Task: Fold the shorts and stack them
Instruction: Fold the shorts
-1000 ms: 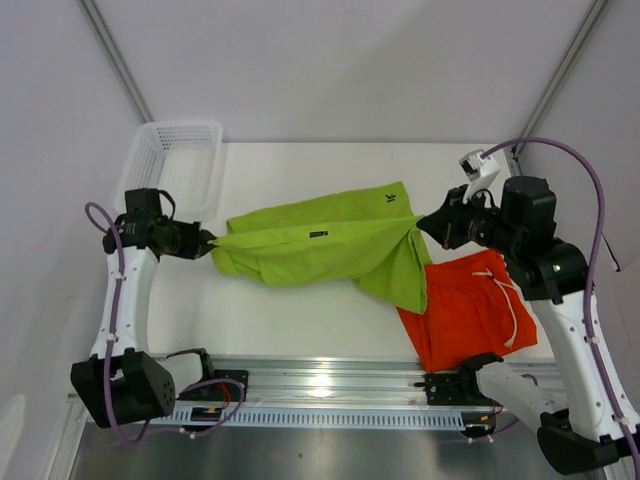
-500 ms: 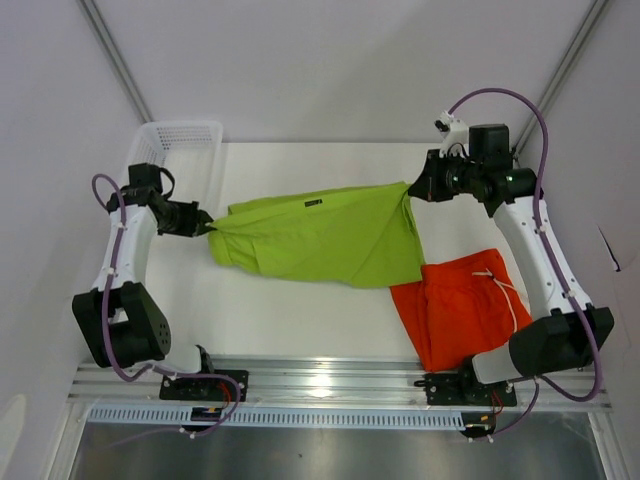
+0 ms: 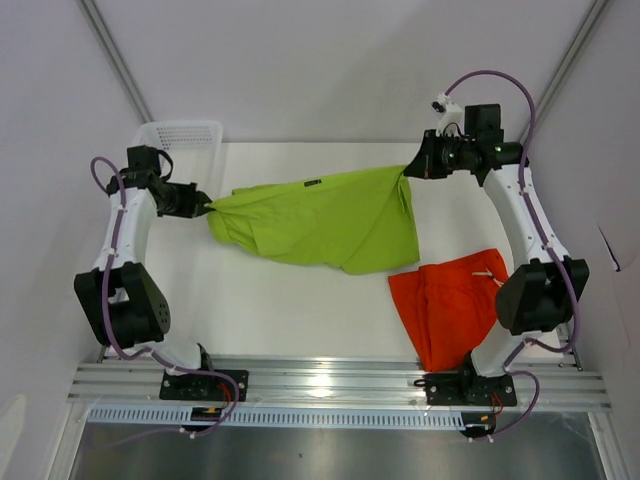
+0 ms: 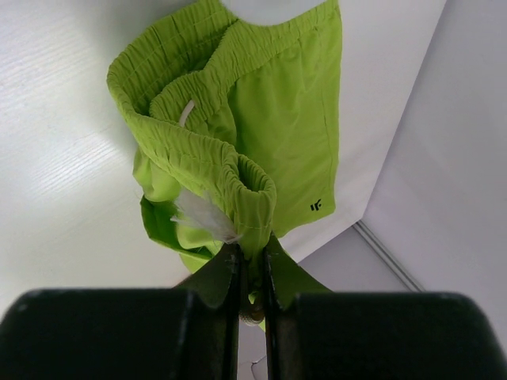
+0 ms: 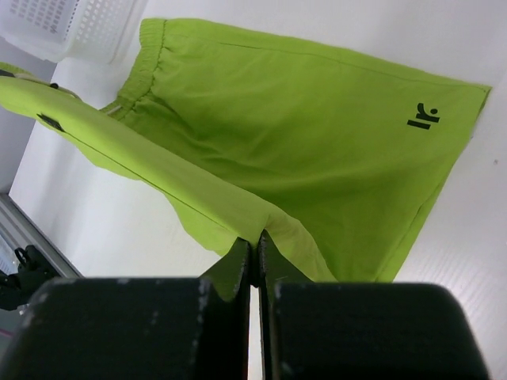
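The lime green shorts [image 3: 320,215] hang stretched between both grippers above the table's far half, sagging toward the front. My left gripper [image 3: 206,207] is shut on the bunched waistband [image 4: 238,186], with a white label beside the jaws. My right gripper [image 3: 408,172] is shut on a hem edge of the green shorts [image 5: 261,226]; the dark logo [image 5: 423,117] shows on the lower layer. The orange shorts [image 3: 450,305] lie flat on the table at the near right, white drawstring [image 3: 490,278] on top, free of both grippers.
A white plastic mesh basket [image 3: 180,140] stands at the far left corner, just behind the left arm; it also shows in the right wrist view [image 5: 71,28]. The aluminium rail [image 3: 320,385] runs along the near edge. Grey walls close the back and sides.
Both grippers have carried the green shorts farther toward the back of the table. The right arm has reached far out and back. The orange shorts are now uncovered.
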`<state>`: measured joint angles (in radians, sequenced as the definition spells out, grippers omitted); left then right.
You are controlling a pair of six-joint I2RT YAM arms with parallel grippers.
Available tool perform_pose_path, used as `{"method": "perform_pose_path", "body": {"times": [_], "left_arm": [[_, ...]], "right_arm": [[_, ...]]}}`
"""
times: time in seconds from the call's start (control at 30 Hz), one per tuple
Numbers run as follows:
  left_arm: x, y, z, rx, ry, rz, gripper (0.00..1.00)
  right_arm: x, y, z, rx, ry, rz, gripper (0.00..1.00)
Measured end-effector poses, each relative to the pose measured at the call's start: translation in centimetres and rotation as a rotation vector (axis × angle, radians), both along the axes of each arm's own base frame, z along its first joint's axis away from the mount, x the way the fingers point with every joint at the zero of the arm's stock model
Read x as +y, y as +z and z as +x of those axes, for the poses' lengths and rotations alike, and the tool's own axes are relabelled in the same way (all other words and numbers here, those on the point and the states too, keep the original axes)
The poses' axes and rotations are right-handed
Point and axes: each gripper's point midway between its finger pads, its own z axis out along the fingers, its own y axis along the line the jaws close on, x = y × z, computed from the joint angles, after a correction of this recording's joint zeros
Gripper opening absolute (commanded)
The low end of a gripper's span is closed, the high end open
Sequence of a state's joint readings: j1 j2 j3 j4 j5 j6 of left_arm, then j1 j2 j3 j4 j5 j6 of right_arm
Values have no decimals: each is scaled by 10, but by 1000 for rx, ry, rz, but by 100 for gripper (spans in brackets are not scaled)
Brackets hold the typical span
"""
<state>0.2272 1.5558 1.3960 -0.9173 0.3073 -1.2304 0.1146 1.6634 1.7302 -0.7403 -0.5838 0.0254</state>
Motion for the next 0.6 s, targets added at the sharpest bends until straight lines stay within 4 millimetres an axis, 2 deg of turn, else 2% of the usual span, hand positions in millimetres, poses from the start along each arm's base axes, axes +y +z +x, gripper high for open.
{"method": "perform_pose_path", "body": {"times": [0.17,0.33,0.47,0.6], "left_arm": [[2,-2,24,-13,7,-6,0],[-4,-11,53,-24,-5,-14,0],[-18,-16,90,-54,-31,-19,0],[-34,-18,124,-102,-48,-24,0]], "right_arm": [[0,-24,26,41,-4,2,0],[-4,-41,62,51,-26,6,0],[-16,-51,96,42,-75,19,0],[-34,-66,119,54,-140,36,0]]}}
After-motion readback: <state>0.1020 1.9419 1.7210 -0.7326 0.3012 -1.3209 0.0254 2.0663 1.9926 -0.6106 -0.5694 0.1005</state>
